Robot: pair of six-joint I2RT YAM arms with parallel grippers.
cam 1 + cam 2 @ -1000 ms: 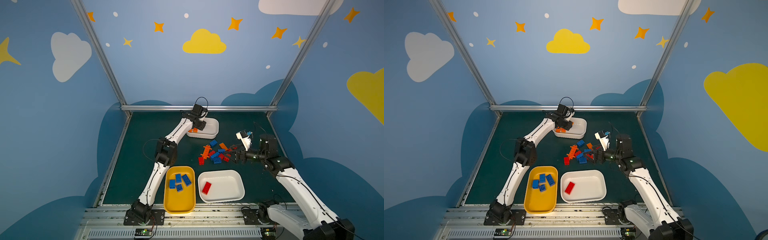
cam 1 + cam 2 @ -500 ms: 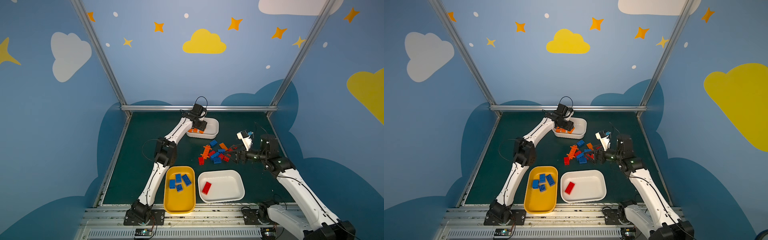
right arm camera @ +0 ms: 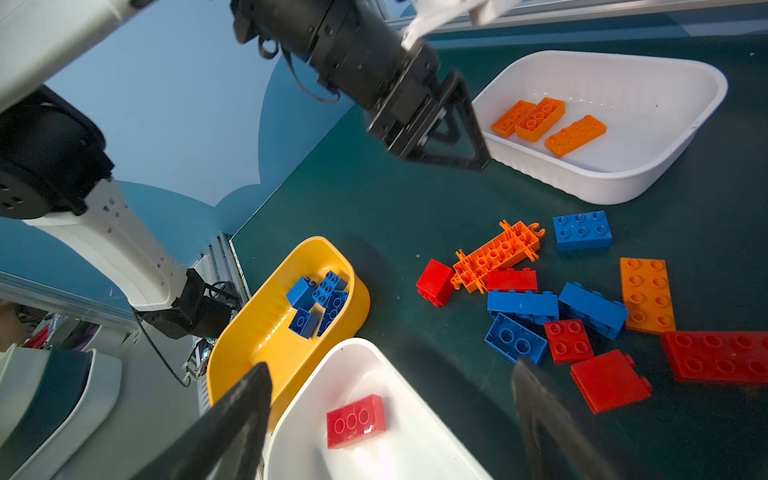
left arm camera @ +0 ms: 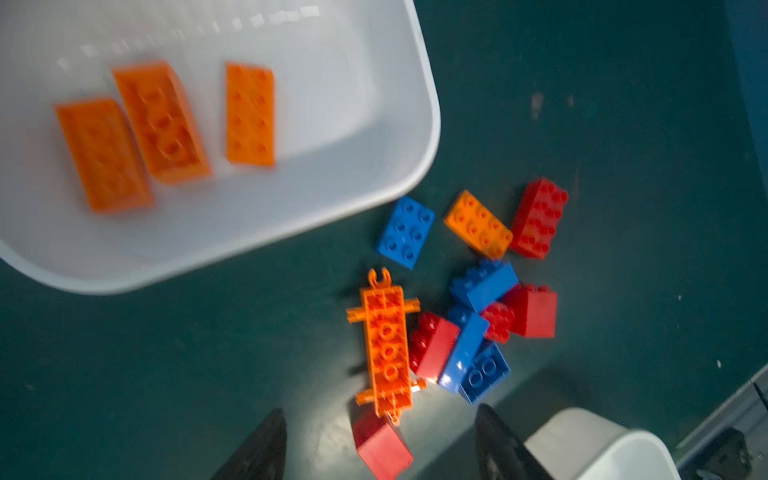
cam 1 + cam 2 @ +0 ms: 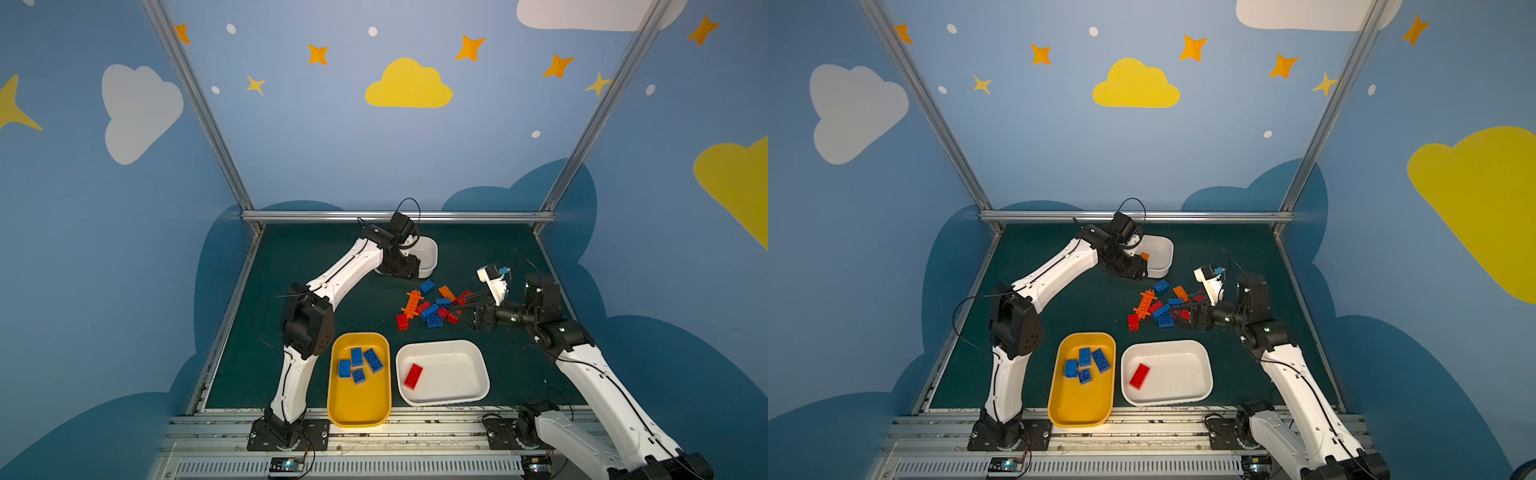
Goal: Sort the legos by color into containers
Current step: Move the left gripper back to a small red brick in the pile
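A: Pincers?
B: Both released and empty. Left pincer point(image 4: 380, 415) hangs at the 7 o'clock rim of the small tub point(image 5: 428, 257). Right pincer point(image 3: 390, 368) hovers high at 3 o'clock of the pile point(image 5: 432, 307), jaws wide.

A: Step?
B: Looks like the next pick from the pile. The right one should take the edge red point(image 3: 609, 382), which is nearest its fingers. Close across the short sides and come straight down, because the neighbours touch it and will drag along. The left one is best on the cross piece point(image 4: 386, 345) or the loose orange brick point(image 4: 478, 224). Grab the cross piece by its body, not the thin pegs. Only one arm in the pile at a time, since they would be close there.

A: Tubs? Clock on the tabletop point(image 5: 332, 270), top view.
B: The small tub at 12 holds three orange bricks point(image 3: 544, 124), lying flat side by side. The yellow tub point(image 5: 359, 415) at 7 holds four blue bricks point(image 5: 359, 365), bunched at the far end. The wide tub point(image 5: 465, 390) at 5 holds a lone red point(image 5: 413, 376). No colours are mixed.

A: Left over?
B: The pile sits just off centre toward 2. It has red, blue and orange bricks, several leaning on each other.
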